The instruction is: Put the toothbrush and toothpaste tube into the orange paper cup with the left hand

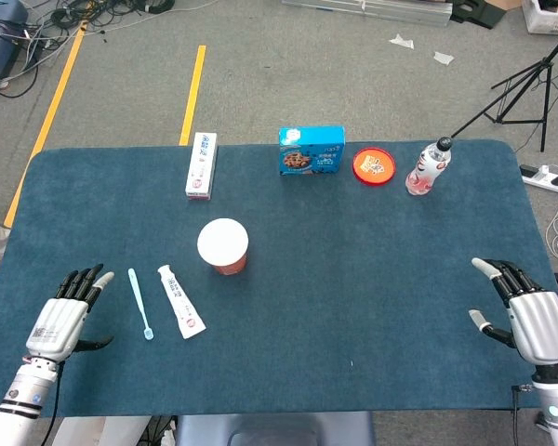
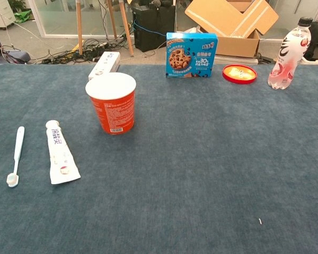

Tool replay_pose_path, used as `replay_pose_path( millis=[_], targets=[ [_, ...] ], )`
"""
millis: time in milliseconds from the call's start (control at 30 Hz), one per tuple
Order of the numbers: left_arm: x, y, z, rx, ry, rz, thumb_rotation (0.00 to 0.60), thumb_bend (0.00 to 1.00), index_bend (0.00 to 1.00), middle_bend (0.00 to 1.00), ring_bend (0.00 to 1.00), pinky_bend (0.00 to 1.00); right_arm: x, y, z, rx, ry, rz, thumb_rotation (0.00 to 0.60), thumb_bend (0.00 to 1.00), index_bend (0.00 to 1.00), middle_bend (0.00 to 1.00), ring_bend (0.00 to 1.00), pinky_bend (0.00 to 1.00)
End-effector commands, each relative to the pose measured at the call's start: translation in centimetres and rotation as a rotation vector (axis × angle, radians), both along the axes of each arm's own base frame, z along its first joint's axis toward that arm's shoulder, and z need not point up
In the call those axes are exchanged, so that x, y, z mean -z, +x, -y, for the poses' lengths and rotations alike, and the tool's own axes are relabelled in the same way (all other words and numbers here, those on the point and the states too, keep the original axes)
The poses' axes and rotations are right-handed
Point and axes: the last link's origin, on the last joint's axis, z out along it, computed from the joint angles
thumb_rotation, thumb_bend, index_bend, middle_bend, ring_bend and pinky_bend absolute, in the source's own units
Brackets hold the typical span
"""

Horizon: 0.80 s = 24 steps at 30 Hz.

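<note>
Toothbrush [image 1: 139, 303] flat beside toothpaste tube [image 1: 181, 301] | left hand [image 1: 63, 321] spread, empty

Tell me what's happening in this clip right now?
Nothing is held yet. The left hand hovers open beside the toothbrush, which lies flat next to the toothpaste. The orange cup stands upright and looks empty. The right hand sits open at the table's right side, idle.
</note>
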Motion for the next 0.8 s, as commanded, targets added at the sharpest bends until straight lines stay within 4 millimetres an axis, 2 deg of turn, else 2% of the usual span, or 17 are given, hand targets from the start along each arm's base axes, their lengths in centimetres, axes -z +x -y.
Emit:
replay_pose_path(
  millis=[33,333,800],
  targets=[
    [0.8,0.0,-1.0,-0.006,-0.015,0.009,0.6,0.0,0.0,0.0,0.0,0.01,-0.2,-0.1,0.1,0.008,-0.003,0.0,0.6,0.17,0.22,0.26,0.23,0.54],
    [2.6,0.1,-3.2,-0.015,-0.029,-0.014,0.6,0.0,0.0,0.0,0.0,0.0,-0.2,-0.2,0.3,0.012,-0.003,-0.004,0.6,0.17,0.22,0.26,0.23,0.53],
    [4.5,-0.5,-4.8,-0.067,-0.045,-0.044,0.6,0.0,0.0,0.0,0.0,0.0,-0.3,-0.7,0.3,0.019,-0.007,0.007,0.6,0.17,0.22,0.26,0.22,0.53]
  ],
)
